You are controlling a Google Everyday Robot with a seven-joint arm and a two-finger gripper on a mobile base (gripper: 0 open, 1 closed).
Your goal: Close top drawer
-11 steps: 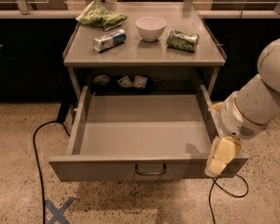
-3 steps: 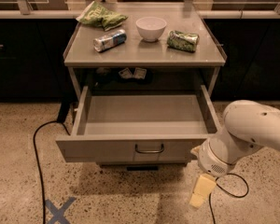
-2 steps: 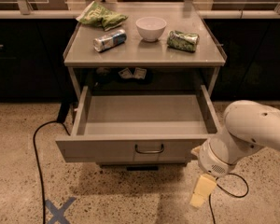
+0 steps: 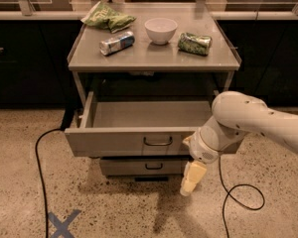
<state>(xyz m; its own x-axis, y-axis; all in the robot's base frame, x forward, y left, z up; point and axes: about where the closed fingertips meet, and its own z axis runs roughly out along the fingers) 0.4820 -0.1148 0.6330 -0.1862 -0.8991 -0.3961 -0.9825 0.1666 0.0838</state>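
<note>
The top drawer (image 4: 119,142) of the grey cabinet stands open and looks empty inside. Its wide flat front panel has a small dark loop handle (image 4: 157,142) at its centre. My gripper (image 4: 191,180) hangs fingers-down in front of the drawer's front panel, right of the handle and just below the panel's lower edge. It is open and holds nothing. My white arm (image 4: 238,120) comes in from the right and covers the right end of the front panel.
A lower drawer front (image 4: 146,166) shows below. On the cabinet top (image 4: 154,58) lie a green chip bag (image 4: 108,17), a can (image 4: 117,42), a white bowl (image 4: 160,29) and a green can (image 4: 194,43). Black cables (image 4: 39,162) and blue X tape (image 4: 62,224) lie on the floor.
The drawer has gone further into the cabinet than in the earlier frames. My gripper has moved down and left, closer to the front panel. The lower drawer front now shows.
</note>
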